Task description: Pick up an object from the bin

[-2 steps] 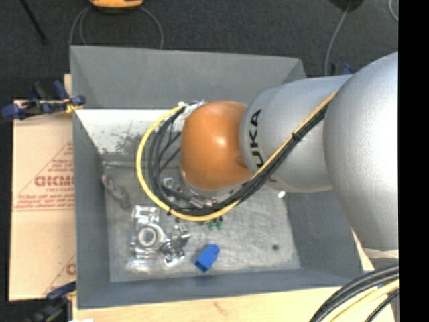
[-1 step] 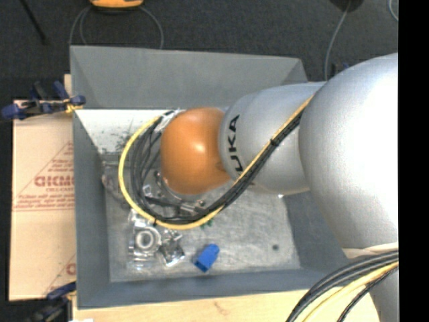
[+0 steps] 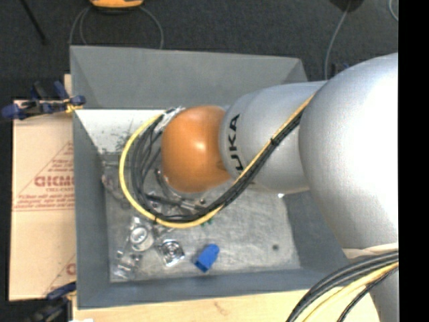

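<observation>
A small blue plastic piece (image 3: pixel 206 257) lies near the front wall of the bin, left of its middle. Just left of it sits a shiny round metal part (image 3: pixel 171 252). A second shiny round metal part (image 3: pixel 138 235) lies a little further left and back. Near the front left corner rests a clear, glinting piece (image 3: pixel 124 261). All of these lie in front of the arm's orange cover and its cable loop, apart from them.
The arm reaches in from the right and covers the bin's middle and back. Its orange cover and black and yellow cables hang low over the left half. A pale clear thing (image 3: pixel 109 180) lies by the left wall.
</observation>
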